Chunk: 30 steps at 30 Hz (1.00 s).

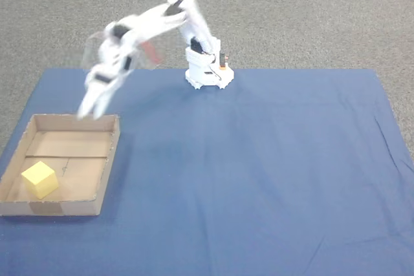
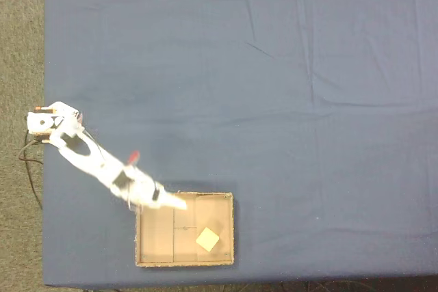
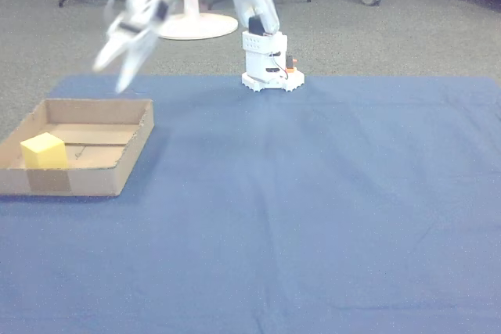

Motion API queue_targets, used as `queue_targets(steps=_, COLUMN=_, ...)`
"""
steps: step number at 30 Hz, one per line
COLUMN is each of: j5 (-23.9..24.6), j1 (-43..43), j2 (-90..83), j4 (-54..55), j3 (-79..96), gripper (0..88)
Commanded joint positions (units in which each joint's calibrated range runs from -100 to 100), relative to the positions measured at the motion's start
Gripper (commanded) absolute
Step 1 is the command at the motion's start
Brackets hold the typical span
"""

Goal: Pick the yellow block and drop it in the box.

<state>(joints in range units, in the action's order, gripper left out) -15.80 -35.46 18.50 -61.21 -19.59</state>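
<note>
The yellow block sits inside the box. One fixed view looks straight down on the block. The jaws look blurry, so I cannot tell how wide they are.

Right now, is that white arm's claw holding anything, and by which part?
Nothing is held. The gripper is raised and blurred, with nothing between its fingers; the yellow block lies apart in the box.
</note>
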Motion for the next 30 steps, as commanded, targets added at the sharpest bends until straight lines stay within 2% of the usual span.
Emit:
queue_targets(steps=1, j5=3.42, j1=8.76, j2=-29.77, j4=-0.76, j3=21.58, gripper=24.6)
queue_targets(steps=3, j5=4.4, j1=18.12, j2=-48.77, j4=1.06, j3=39.32, gripper=4.9)
queue_targets(steps=4, j5=5.62, j1=22.92, j2=-58.56, j4=0.64, j3=47.1, gripper=0.2)
queue_targets(steps=7, j5=9.08, j1=35.97, j2=-79.92, j4=-2.58, j3=63.39, gripper=0.2)
queue_targets(steps=10, j5=11.67, j1=41.24, j2=-94.44, j4=-2.25, j3=78.14, gripper=0.2)
queue_targets(steps=14, j5=13.24, j1=40.3, j2=-106.93, j4=1.8, j3=94.52, gripper=0.8)
queue_targets(steps=17, j5=12.06, j1=39.67, j2=-111.58, j4=6.27, j3=103.94, gripper=3.0)
queue_targets(steps=20, j5=12.94, j1=41.16, j2=-115.97, j4=6.93, j3=111.99, gripper=3.2)
queue_targets(steps=24, j5=12.7, j1=35.74, j2=-116.14, j4=16.11, j3=119.32, gripper=0.2)
queue_targets(steps=30, j5=14.07, j1=34.87, j2=-116.22, j4=13.38, j3=119.32, gripper=0.2)
